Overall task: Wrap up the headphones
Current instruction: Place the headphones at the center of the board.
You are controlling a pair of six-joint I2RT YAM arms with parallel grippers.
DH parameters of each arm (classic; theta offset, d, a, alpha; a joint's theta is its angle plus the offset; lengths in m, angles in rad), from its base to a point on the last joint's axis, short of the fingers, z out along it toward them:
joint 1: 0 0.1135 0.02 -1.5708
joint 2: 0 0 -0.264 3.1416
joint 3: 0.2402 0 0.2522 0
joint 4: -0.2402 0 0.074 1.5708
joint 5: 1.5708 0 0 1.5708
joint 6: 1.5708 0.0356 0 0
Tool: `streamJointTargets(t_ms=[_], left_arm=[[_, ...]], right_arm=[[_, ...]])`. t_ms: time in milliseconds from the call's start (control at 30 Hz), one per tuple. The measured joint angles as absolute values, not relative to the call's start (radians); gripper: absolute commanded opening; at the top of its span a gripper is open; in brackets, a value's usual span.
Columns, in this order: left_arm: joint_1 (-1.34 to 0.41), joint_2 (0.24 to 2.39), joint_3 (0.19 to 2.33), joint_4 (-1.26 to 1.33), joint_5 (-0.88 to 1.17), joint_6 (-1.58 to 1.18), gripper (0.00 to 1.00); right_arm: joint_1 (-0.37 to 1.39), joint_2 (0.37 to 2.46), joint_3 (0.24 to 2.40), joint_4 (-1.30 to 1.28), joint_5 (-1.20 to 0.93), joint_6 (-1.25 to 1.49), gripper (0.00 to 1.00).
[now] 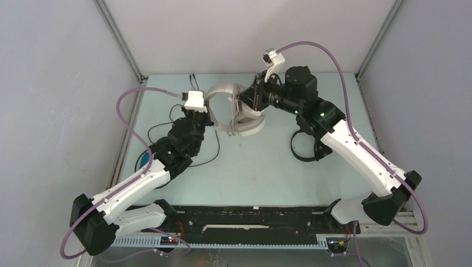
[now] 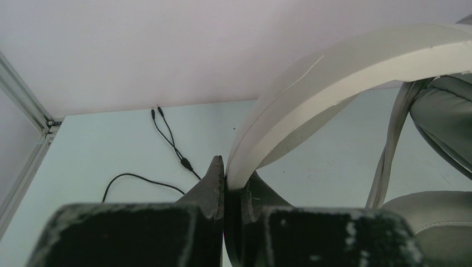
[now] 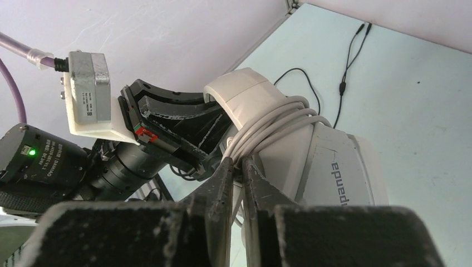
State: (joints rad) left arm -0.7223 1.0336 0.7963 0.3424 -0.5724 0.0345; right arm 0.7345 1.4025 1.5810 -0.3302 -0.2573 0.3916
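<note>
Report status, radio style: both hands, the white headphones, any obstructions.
Left hand shut on white headphones' headband. Right hand pinching their cable, coils wound above the earcup. Loose black cable lies beyond the left hand.

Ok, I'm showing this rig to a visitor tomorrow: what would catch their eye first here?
First, the white-grey headphones, held between both arms at the far middle of the table. The left end effector clamps the headband, and the right end effector pinches the pale cable looped around the band. The black headphones lie beneath the right arm.
</note>
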Motion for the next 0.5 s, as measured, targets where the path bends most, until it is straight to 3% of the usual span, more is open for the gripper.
streamJointTargets(t_ms=[500], left_arm=[[-0.721, 1.066, 0.801, 0.124, -0.510, -0.128, 0.00]], right_arm=[[0.764, 1.338, 1.349, -0.226, -0.091, 0.361, 0.13]])
